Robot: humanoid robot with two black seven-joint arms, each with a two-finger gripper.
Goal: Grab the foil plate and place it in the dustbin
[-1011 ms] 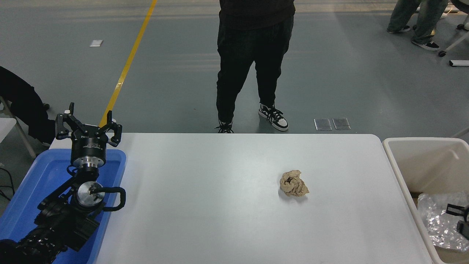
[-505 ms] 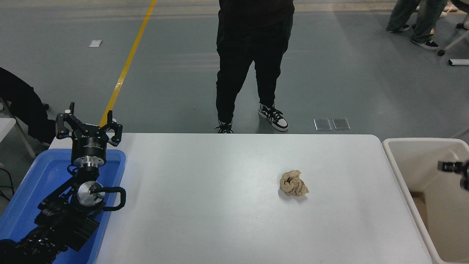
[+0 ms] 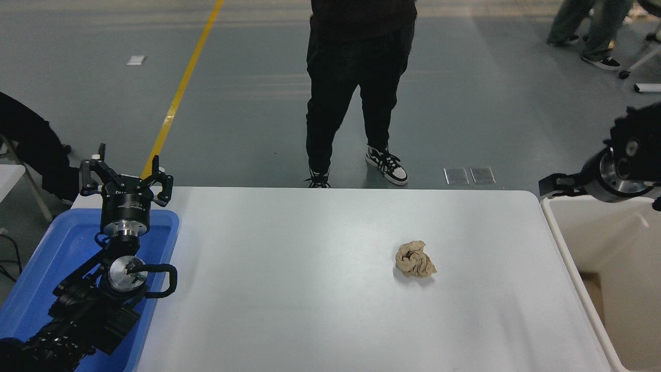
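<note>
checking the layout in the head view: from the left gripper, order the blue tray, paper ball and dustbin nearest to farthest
From the left gripper, parked at the table's far-left corner:
1. Blue tray: directly under and beside it, at the left edge.
2. Paper ball: on the table, right of centre.
3. Dustbin: off the table's right end, farthest.

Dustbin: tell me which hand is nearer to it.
Right. The right hand is moving high above the dustbin, while the left hand sits across the table over the blue tray.
</note>
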